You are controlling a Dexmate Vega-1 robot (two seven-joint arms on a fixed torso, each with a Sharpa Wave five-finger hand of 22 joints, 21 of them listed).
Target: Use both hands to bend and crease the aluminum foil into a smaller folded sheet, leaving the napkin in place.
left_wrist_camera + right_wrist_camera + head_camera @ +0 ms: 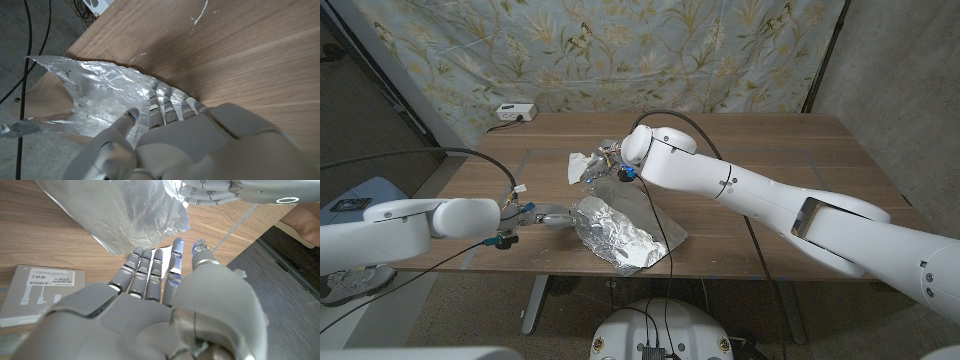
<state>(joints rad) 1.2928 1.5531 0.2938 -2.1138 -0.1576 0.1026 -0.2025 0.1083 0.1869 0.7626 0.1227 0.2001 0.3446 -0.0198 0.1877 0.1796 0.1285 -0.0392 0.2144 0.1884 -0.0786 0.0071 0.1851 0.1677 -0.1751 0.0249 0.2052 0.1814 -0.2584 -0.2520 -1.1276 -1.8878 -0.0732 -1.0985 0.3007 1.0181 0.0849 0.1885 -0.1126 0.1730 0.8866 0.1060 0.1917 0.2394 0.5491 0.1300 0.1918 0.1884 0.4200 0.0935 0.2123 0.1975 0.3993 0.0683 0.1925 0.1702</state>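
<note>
Left robot hand: lay at the near left edge of the foil; in the left wrist view its fingers were straight and close together, tips on the crumpled sheet, gripping nothing that showed.
Right robot hand: reached to the far side of the foil; in the right wrist view its fingers were extended side by side, tips at the foil's edge; whether it pinched the edge could not be told.
Foil: crumpled and partly folded, near the front middle of the worktop; long axis ran from far left to near right.
Napkin: white, crumpled, just behind the foil, beside the right robot hand.
Wall socket box: at the far left corner of the worktop.
</note>
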